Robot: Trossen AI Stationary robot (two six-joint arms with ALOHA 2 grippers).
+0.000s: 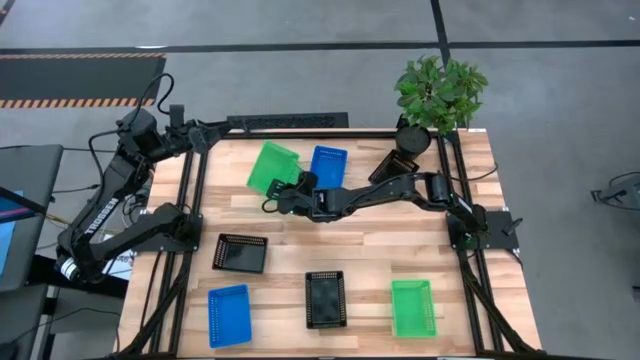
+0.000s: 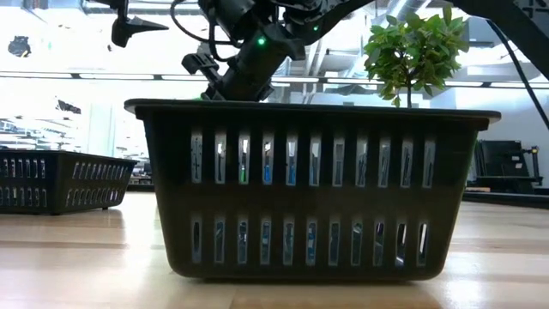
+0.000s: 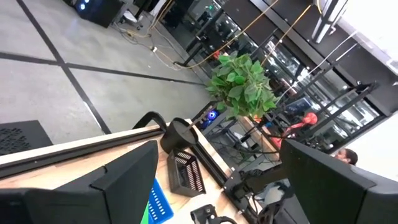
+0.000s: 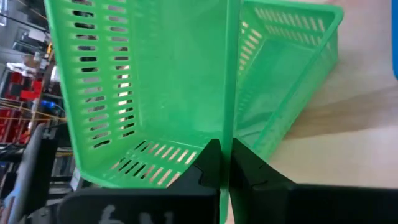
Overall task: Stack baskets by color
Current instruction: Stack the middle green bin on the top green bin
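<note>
Right hand (image 1: 283,192) pinches the rim of a tilted green basket (image 1: 273,165) at the counter's (image 1: 370,245) far side. Left hand, fingers spread, waits. Other baskets lie scattered; sorting is barely begun.

Plant (image 1: 440,90) stands at table's (image 1: 370,250) far right corner.

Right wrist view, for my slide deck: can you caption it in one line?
Right claw shut on the wall of a tilted green basket above the wooden table.
</note>
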